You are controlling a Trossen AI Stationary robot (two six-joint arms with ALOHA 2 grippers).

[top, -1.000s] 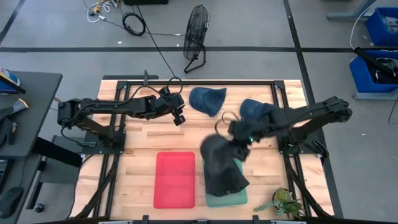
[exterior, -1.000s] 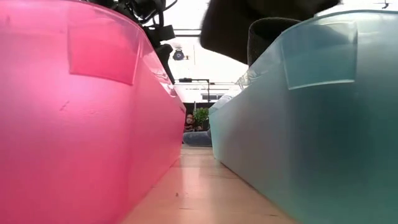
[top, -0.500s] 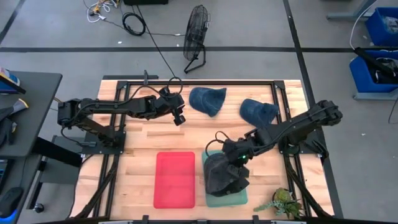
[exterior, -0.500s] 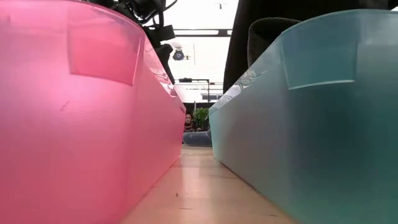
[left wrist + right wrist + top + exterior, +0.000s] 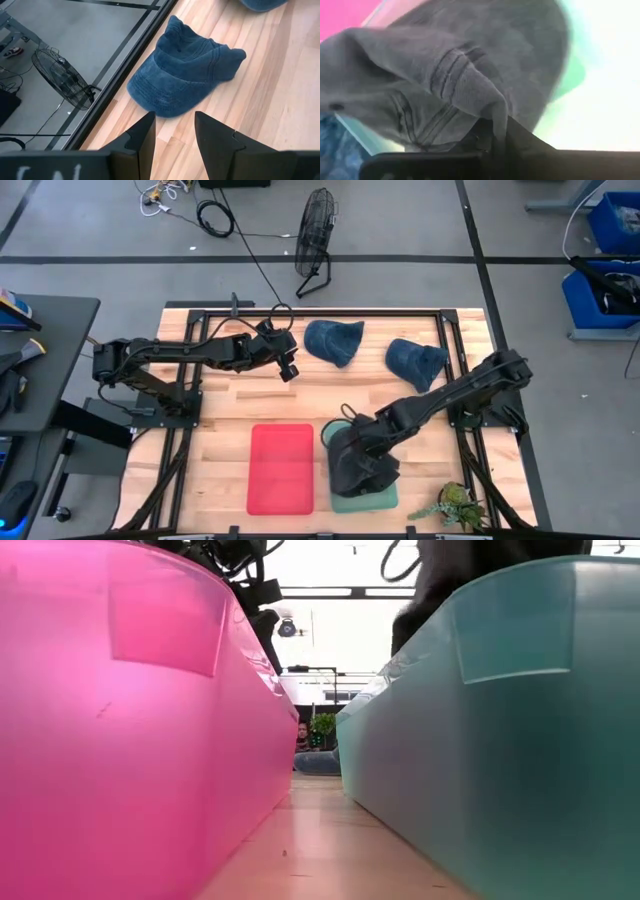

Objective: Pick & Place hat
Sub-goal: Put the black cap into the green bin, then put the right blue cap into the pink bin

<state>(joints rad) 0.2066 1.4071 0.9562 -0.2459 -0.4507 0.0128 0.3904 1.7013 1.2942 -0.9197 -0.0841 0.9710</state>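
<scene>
A dark grey hat (image 5: 360, 463) lies in the teal bin (image 5: 388, 496) at the table's near middle. My right gripper (image 5: 352, 438) is shut on it at the bin's far end; the hat fills the right wrist view (image 5: 470, 75). Two blue denim hats (image 5: 334, 341) (image 5: 416, 361) lie on the far part of the table. My left gripper (image 5: 288, 370) is open and empty, just left of the nearer blue hat (image 5: 185, 67). The red bin (image 5: 281, 468) stands left of the teal one. My right gripper pinches a fold of the dark grey hat's cloth (image 5: 496, 116) between its two fingers, at the hat's far end. The fingers come slanting down from the table's far right. The hat's body rests in the teal bin.
A small green plant (image 5: 455, 505) stands at the table's near right corner. The low view shows the red bin's wall (image 5: 130, 740) and the teal bin's wall (image 5: 500, 740) with a strip of bare table between them. A fan (image 5: 315, 240) stands on the floor beyond.
My right gripper has gone down and toward the table's near edge with the dark grey hat. The hat, held above the teal bin a second ago, has sunk into the bin and lies there. The gripper has stayed shut on it.
</scene>
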